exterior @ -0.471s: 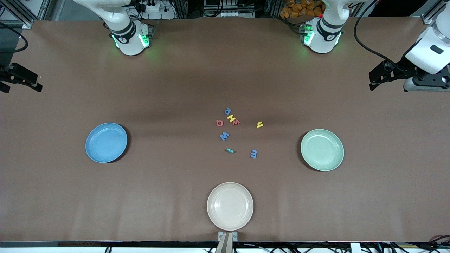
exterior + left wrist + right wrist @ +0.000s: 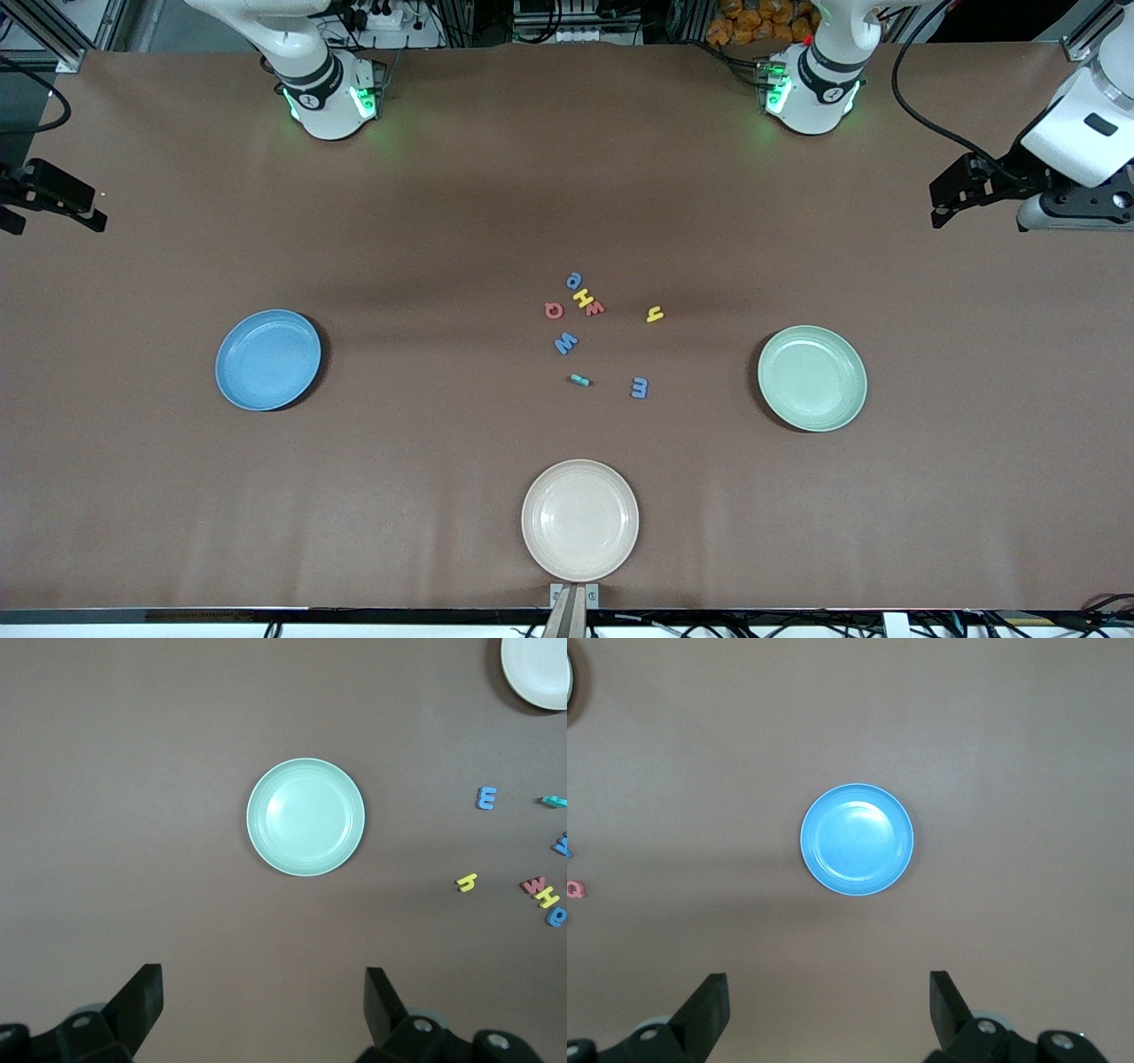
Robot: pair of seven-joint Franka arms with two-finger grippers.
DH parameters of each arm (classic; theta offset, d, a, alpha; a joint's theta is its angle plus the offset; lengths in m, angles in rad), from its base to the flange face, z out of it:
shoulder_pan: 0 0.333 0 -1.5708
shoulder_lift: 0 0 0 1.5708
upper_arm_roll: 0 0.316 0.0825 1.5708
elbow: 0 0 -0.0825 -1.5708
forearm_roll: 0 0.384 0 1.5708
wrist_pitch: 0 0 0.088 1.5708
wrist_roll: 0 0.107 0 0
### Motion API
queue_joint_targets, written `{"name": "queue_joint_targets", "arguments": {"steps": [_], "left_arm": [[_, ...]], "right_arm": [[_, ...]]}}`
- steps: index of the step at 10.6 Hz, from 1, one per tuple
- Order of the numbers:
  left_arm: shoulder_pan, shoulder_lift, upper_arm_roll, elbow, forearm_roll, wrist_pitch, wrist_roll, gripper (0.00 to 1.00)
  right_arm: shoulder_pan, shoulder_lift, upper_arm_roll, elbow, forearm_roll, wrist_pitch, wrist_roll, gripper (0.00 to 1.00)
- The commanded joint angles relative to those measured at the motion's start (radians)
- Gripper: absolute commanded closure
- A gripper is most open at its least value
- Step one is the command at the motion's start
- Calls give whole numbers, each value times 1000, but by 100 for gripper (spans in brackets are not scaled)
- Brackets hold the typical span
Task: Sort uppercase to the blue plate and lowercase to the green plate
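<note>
Brown table cover (image 2: pixel 443 487), whole work area.

- right gripper (image 2: pixel 53 199): at the right arm's end of the table, up over the table edge, waiting. Wrist view shows fingers (image 2: pixel 709 1005) spread wide, nothing btwn them.
- blue plate (image 2: pixel 267 359): toward the right arm's end, flat on the table, no letters in it. Also centred in the right wrist view (image 2: pixel 857 840).
- red Q (image 2: pixel 554 309): in the letter cluster mid-table, on the side toward the blue plate.
- blue W (image 2: pixel 566 342): just nearer the front camera than the Q.
- rounded blue letter (image 2: pixel 574 281): farthest of the cluster from the camera.
- yellow H (image 2: pixel 584 297): touching or nearly touching the rounded blue letter and the red letter (image 2: pixel 595 308) beside it; can't tell which.
- green piece (image 2: pixel 580 380): small, apparently on edge, shape not readable; nearer the camera than the W.
- cream plate (image 2: pixel 579 518): nearest the camera, holds nothing.
- blue m (image 2: pixel 639 387): beside the green piece, toward the green plate.
- yellow h (image 2: pixel 655 314): apart from the cluster, toward the green plate.
- green plate (image 2: pixel 811 377): toward the left arm's end, no letters in it; centred in the left wrist view (image 2: pixel 306 817).
- left gripper (image 2: pixel 961 190): over the left arm's end of the table, waiting. Fingers (image 2: pixel 142 1001) wide apart, holding nothing.
</note>
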Motion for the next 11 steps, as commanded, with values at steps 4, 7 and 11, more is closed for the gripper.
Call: {"name": "queue_joint_targets", "arguments": {"steps": [4,7,11], "left_arm": [[-16,38,-60,-80,-100,31,-145,0],[-31,60,-131,-206,-100,173,-247,0],[-54,130,-240,-301,-98,333,-284,0]], "right_arm": [[10,-2,-2,1,-8,-14,13,0],[11,26,-2,1,-5,3,21,0],[53,144,-1,1,3,93,27,0]]}}
